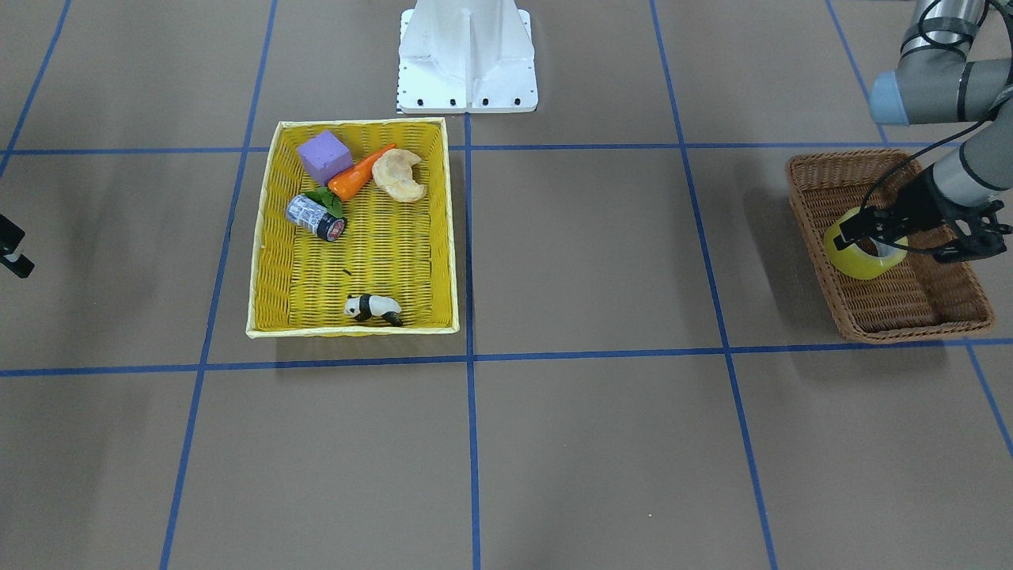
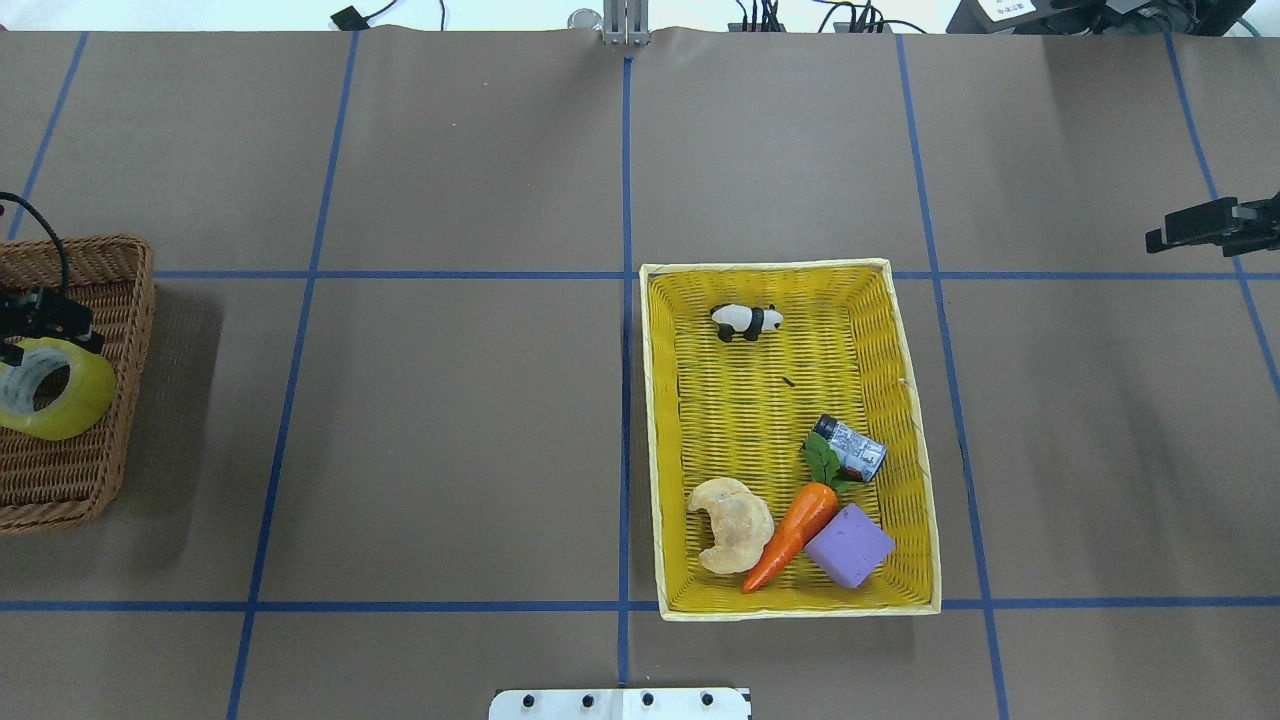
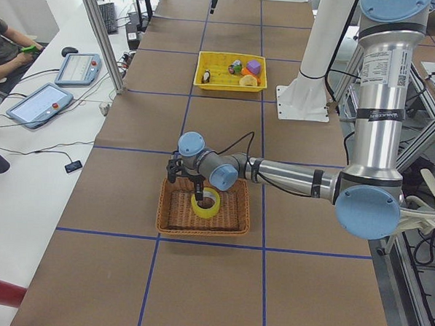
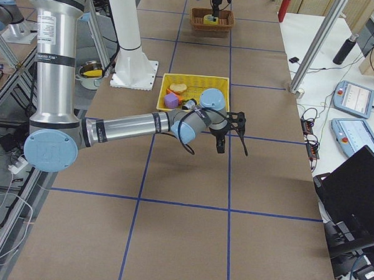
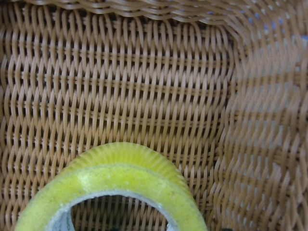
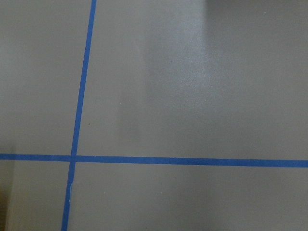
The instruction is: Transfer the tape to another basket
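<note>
The yellowish tape roll [image 1: 859, 261] rests tilted inside the dark brown wicker basket [image 1: 910, 321] at the table's end on my left. My left gripper [image 1: 859, 237] is open at the tape's upper rim and no longer holds it. The overhead view shows the same tape [image 2: 75, 400], basket [image 2: 60, 490] and left gripper [image 2: 30, 335]. In the left wrist view the tape [image 5: 125, 173] fills the lower edge over the weave [image 5: 120, 86]. My right gripper [image 2: 1165, 235] is open and empty over bare table far to the right.
A bright yellow basket [image 2: 750, 400] near the table's middle holds a panda figure [image 2: 745, 320], a silver-and-black can [image 2: 850, 448], a carrot [image 2: 790, 535], a purple block [image 2: 848, 545] and a pastry [image 2: 730, 525]. The white robot base [image 1: 467, 55] stands behind it.
</note>
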